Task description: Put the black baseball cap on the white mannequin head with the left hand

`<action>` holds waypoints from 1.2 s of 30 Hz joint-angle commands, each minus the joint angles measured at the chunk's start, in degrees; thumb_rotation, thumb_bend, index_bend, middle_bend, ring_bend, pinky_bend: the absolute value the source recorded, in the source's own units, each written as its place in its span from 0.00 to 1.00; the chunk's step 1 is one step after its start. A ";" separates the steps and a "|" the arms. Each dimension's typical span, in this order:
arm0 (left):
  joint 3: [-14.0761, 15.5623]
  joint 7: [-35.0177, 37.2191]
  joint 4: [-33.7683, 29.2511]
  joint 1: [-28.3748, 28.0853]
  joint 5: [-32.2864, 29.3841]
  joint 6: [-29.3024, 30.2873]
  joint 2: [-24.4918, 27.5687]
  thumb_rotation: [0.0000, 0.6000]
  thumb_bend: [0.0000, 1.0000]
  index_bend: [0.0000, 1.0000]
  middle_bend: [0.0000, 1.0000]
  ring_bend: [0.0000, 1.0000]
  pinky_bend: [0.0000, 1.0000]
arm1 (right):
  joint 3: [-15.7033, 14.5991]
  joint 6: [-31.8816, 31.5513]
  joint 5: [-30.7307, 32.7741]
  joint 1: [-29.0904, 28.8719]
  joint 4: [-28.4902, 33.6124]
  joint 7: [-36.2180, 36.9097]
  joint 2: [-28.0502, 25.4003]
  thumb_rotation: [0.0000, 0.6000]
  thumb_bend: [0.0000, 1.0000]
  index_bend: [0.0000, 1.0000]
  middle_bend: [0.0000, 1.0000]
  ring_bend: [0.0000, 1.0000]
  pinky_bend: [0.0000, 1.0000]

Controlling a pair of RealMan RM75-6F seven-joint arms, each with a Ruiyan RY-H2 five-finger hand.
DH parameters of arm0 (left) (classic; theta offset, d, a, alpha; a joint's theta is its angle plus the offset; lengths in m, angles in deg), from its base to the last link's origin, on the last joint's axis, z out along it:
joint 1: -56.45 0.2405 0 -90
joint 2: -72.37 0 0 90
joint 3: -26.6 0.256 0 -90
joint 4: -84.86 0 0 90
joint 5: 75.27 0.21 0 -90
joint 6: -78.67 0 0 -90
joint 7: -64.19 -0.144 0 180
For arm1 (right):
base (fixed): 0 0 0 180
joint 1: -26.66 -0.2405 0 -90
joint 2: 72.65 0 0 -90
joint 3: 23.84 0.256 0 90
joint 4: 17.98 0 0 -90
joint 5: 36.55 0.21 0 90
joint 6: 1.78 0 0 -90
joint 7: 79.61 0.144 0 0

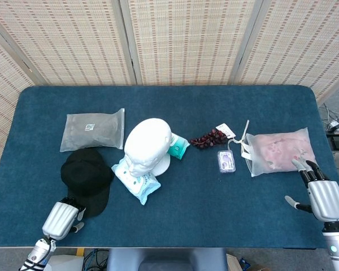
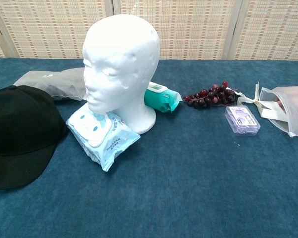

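The left hand (image 1: pixel 61 218) sits at the near edge of the blue cloth-covered table (image 1: pixel 192 197), its silver back turned up and its dark fingertips (image 1: pixel 79 211) at the brim of the black fabric baseball cap (image 1: pixel 86 179). Whether the fingers have actually closed on the brim cannot be told from either view; the chest view shows only a sliver of something at its left border by the cap.

The cap lies flat on the table, crown up, brim pointing toward the near edge. Just beside it to the right stands the white foam mannequin head (image 1: pixel 147 146), upright and bare. Leaning against its base on the near side is a light blue soft pack of wet wipes (image 1: pixel 137 182); a teal wipes pack (image 1: pixel 178 145) lies behind the base. A grey plastic-wrapped flat package (image 1: pixel 94 130) lies just beyond the cap.

Further right are a bunch of dark red grapes (image 1: pixel 209 138), a small clear purple-tinted plastic box (image 1: pixel 226 161) and a translucent drawstring pouch with pink contents (image 1: pixel 279 151).

The right hand (image 1: pixel 322 196) hovers above the table near its right edge, fingers extended and apart, holding nothing, its dark fingertips just beside the pouch.
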 commanded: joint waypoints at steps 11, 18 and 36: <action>-0.40 0.36 0.26 -1.08 -1.60 -1.26 -0.38 1.00 0.05 0.71 0.75 0.46 0.45 | 0.01 -0.19 -0.11 0.12 -0.04 0.73 -0.24 1.00 0.00 0.10 0.22 0.13 0.42; -0.30 0.12 0.29 -1.50 -2.41 -2.17 -0.53 1.00 0.05 0.71 0.75 0.46 0.45 | 0.04 -0.22 -0.09 0.14 -0.07 0.97 -0.32 1.00 0.00 0.10 0.22 0.13 0.42; -1.15 -0.56 1.68 -2.22 -5.00 -3.47 -1.86 1.00 0.05 0.71 0.75 0.46 0.45 | 0.09 -0.27 -0.02 0.21 -0.06 1.25 -0.43 1.00 0.00 0.10 0.22 0.13 0.42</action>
